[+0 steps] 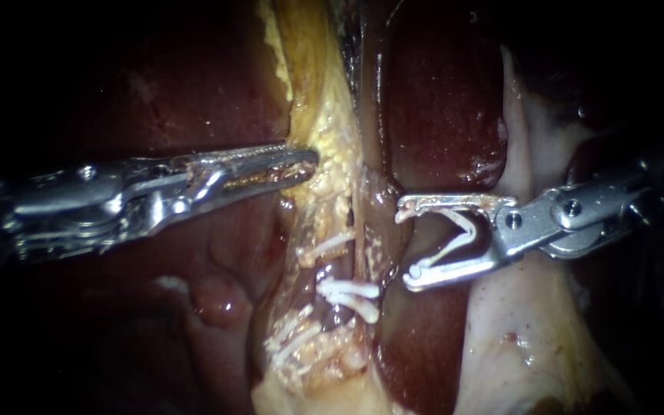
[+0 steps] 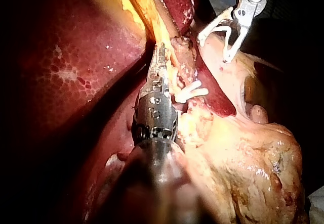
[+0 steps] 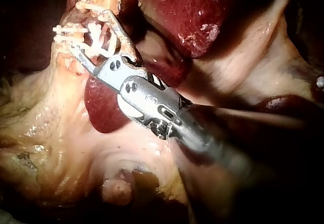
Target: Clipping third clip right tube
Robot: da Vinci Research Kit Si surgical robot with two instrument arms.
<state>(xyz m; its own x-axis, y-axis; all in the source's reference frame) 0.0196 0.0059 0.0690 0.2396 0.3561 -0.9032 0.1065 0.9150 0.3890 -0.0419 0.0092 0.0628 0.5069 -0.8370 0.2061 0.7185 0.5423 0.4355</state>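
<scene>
My right instrument [image 1: 409, 244] comes in from the right with its jaws standing wide apart and a white clip [image 1: 455, 237] seated between them, touching both. The jaw tips lie just right of the brownish tube [image 1: 369, 230], apart from it. Several white clips [image 1: 347, 296] sit across the tubes lower down, one higher [image 1: 328, 244]. My left instrument [image 1: 305, 163] is shut on the edge of the yellow fatty tissue [image 1: 324, 115] left of the tube. The left wrist view shows its jaws [image 2: 161, 57] beside the clipped tube [image 2: 190, 90]. The right wrist view shows my right instrument [image 3: 88, 32] near those clips.
Dark red liver [image 1: 439, 100] lies above and behind the right instrument. Pale glistening tissue [image 1: 516, 330] spreads under its shaft. More liver [image 1: 217, 300] lies below the left instrument. Lumpy yellow fat [image 2: 243, 158] lies beside the left instrument's shaft.
</scene>
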